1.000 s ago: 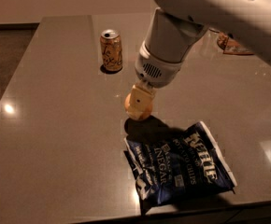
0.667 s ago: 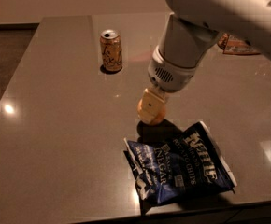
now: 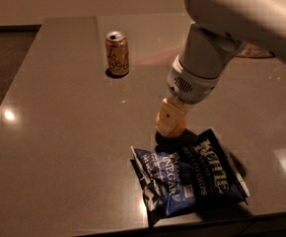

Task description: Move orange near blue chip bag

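The orange [image 3: 179, 129] shows as a small round orange shape at the tip of my gripper [image 3: 169, 125], mostly hidden by the tan fingers. The gripper is opening around the orange low over the table, just above the top edge of the blue chip bag [image 3: 190, 179]. The bag lies flat near the table's front edge, dark blue with white "Kettle" lettering. My white arm comes down from the upper right.
A tan and gold drink can [image 3: 117, 53] stands upright at the back left of the grey table [image 3: 59, 132]. A flat reddish object [image 3: 255, 51] lies at the back right, partly hidden by the arm. The table's front edge runs just below the bag.
The gripper has moved right and toward the front with the orange, from the table's middle to the bag's top edge. The can and the bag have not moved.
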{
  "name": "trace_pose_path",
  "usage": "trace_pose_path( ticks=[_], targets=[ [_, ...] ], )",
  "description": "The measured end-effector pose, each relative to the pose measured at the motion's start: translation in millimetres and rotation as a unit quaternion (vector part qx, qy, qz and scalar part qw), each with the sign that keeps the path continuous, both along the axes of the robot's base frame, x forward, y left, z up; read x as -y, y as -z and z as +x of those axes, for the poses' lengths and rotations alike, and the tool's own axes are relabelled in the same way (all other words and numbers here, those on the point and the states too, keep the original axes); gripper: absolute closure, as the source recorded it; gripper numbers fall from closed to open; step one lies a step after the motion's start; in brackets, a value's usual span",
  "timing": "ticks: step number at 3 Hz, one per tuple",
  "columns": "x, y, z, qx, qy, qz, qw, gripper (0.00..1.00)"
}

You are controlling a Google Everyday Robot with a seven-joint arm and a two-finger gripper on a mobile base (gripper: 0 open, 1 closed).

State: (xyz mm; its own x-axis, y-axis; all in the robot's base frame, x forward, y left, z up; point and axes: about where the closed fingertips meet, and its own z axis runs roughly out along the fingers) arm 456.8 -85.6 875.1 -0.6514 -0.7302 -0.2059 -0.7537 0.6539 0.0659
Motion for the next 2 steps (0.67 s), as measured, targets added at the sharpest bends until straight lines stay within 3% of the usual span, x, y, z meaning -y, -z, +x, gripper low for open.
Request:
trace_pose_path(
  ticks=[1,2],
  targets=[
    [-1.3,-1.2,0.0,0.002,-0.002,0.0,1.0,0.04],
    [-1.6,-1.9,-0.1,0.004,-0.002,0.001,1.0,0.0]
  ],
)
